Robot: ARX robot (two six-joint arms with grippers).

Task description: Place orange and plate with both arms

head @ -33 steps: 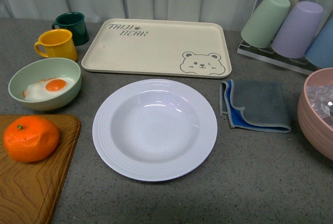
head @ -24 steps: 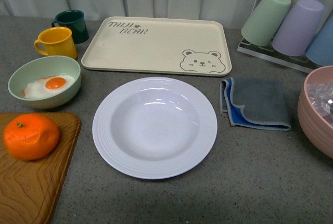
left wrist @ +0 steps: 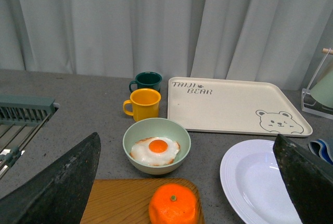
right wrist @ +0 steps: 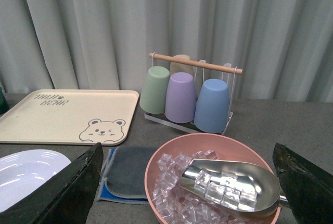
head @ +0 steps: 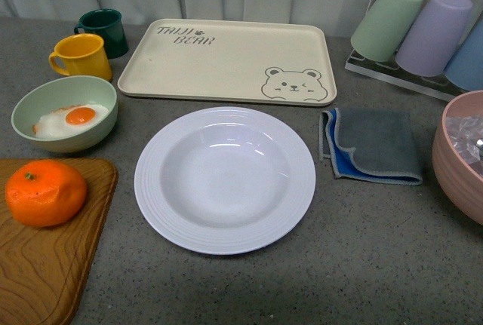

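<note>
- Step in hand, as I judged it: the opening reach, with nothing picked up and neither arm showing in the front view.
- My left gripper (left wrist: 186,135) was spread wide. Its dark fingers (left wrist: 62,182) stood at either edge of the left wrist view with nothing between them, and the orange lay ahead, roughly centred in the gap.
- My right gripper (right wrist: 187,144) was spread just as wide and was empty, looking out over the pink bowl (right wrist: 156,180) of ice with its metal scoop.
- The orange (head: 45,193) sat on the wooden board (head: 53,272) at the near left, just in front of the pale green bowl (head: 87,138) holding a fried egg, and not touching it.
- The plate (head: 224,182) lay flat and empty in the middle of the table, just in front of the bear tray (head: 226,57), with a folded cloth (head: 373,144) just beside its right rim.
- Next, I reckoned, my left arm should come down over the orange and close gently, since a round fruit could roll off the board.
- My right arm would have to cross to the plate's right rim, which lay low on the table. One finger would need to get under the rim while staying clear of the cloth and the pink bowl.
- The task named no destination. The bare tray looked the likeliest spot to me.
</note>
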